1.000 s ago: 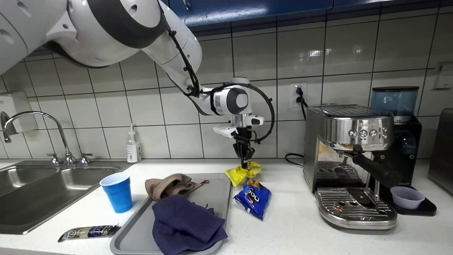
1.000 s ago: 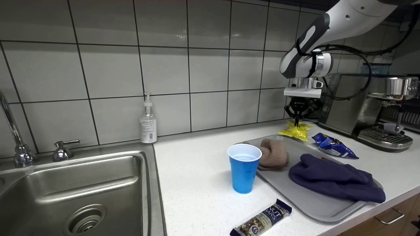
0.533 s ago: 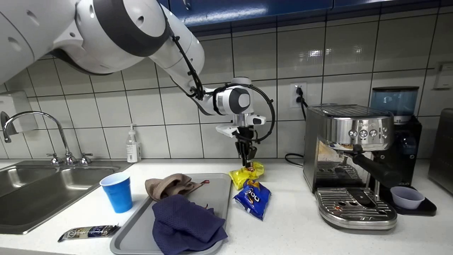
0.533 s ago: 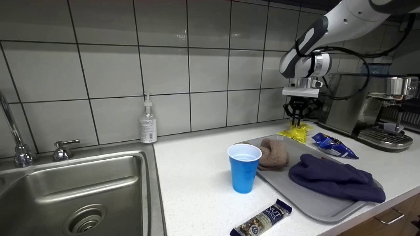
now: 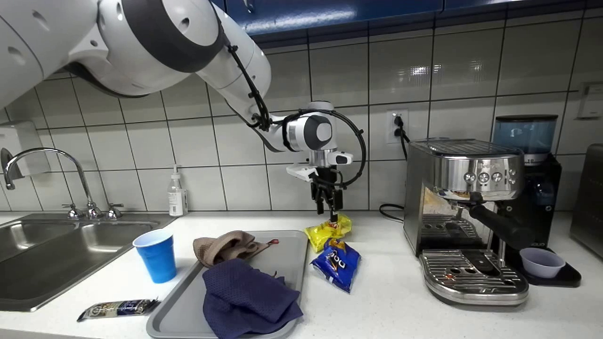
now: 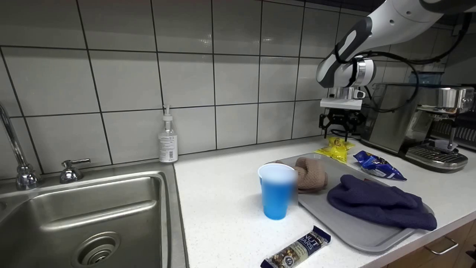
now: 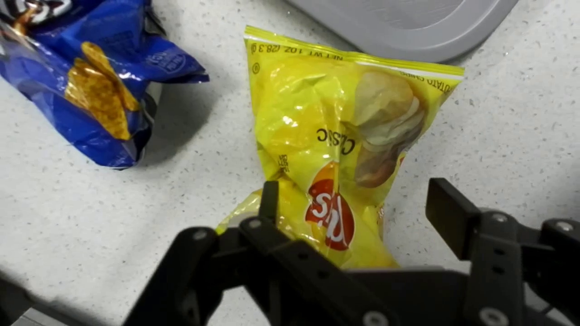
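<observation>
While the gripper (image 7: pixel 359 208) hangs with its jaws spread pretty wide, the yellow chip bag (image 7: pixel 331 151) lies on the worktop (image 7: pixel 512 145) just below, mostly toward twelve o'clock in the wrist view. A blue chip bag (image 7: pixel 97 81) sits at ten, plus a corner of the gray tray (image 7: pixel 426 49) around one.

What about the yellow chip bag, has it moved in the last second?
Yes, slightly: in an exterior view, the yellow chip bag has shifted toward the picture's right, judged against the gray tray, which has stayed put.
</observation>
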`<action>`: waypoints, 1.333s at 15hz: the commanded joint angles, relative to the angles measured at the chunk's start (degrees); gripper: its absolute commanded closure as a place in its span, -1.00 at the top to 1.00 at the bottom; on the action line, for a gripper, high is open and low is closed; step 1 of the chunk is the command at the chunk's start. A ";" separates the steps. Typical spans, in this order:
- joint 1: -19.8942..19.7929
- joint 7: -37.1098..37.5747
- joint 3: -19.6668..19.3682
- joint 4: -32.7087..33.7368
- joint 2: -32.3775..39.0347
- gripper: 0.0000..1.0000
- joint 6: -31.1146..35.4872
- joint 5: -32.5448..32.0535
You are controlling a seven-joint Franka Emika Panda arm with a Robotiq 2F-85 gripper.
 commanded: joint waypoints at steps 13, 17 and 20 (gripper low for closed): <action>1.16 -5.67 0.12 -13.37 -9.53 1.00 3.41 -0.40; 1.17 -5.76 0.12 -13.64 -9.56 1.00 3.58 -0.41; 1.31 -6.93 0.48 -15.80 -11.51 1.00 6.36 -0.30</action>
